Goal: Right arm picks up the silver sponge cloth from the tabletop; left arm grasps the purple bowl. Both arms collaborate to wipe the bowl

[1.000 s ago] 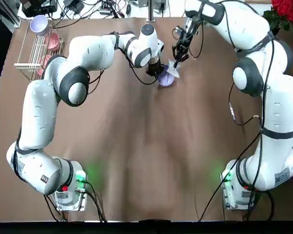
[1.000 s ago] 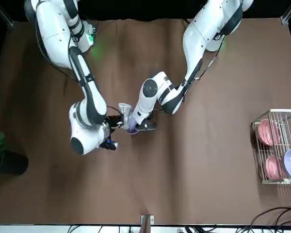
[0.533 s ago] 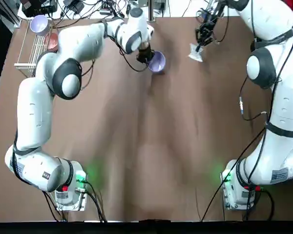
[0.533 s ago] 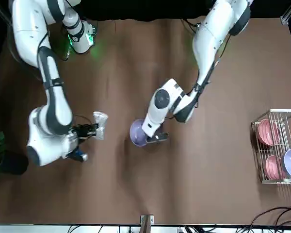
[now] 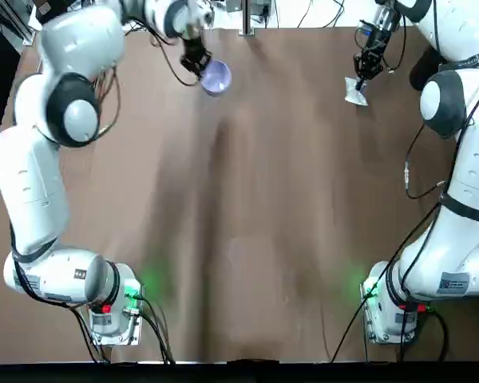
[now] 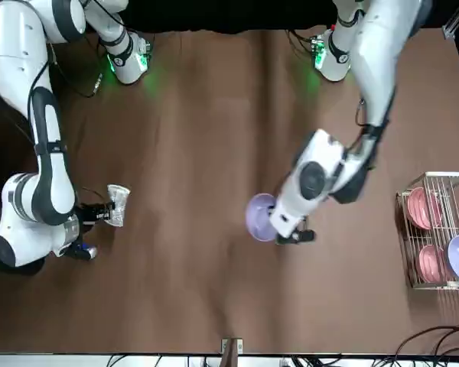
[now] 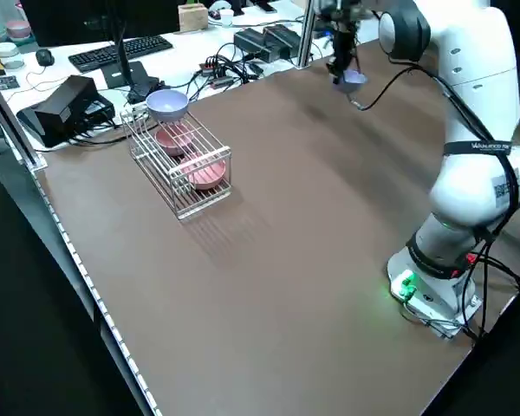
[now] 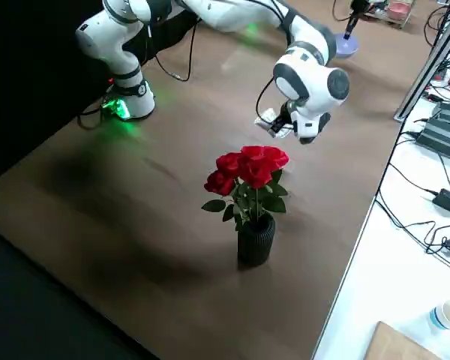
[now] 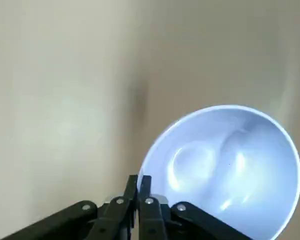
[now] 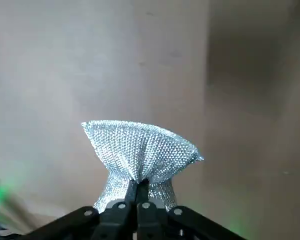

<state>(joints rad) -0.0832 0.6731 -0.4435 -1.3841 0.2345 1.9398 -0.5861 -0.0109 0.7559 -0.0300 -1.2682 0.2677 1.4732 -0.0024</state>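
1. Both arms have swung apart since the frame a second ago: the sponge was up against the bowl then, and now they're well apart. The bowl has shifted toward the table's left edge, the sponge toward the right.
2. Left gripper is up near the far edge of the table, left of its middle, clamped on the bowl's rim. One finger sits inside the wall, one outside, and the bowl hangs off to the side above the tabletop.
3. Right gripper is also over the far part of the table, toward the right edge, pinching the sponge across its waist so the free end fans out past the tips.
4. Handling, my guess: the bowl is light but stiff and slick, so it could pivot in that one-spot rim grip if I push hard. I'd keep hold of the rim where I have it, leaving the inside open.
5. Sponge looks soft and squashy, nothing fragile. The waist is the right spot to hold; the fanned end should do the rubbing.
6. Looks to me like a gap between wipes, or the wiping's over; can't say which. If I go again, I'd bring them together slowly and press lightly.
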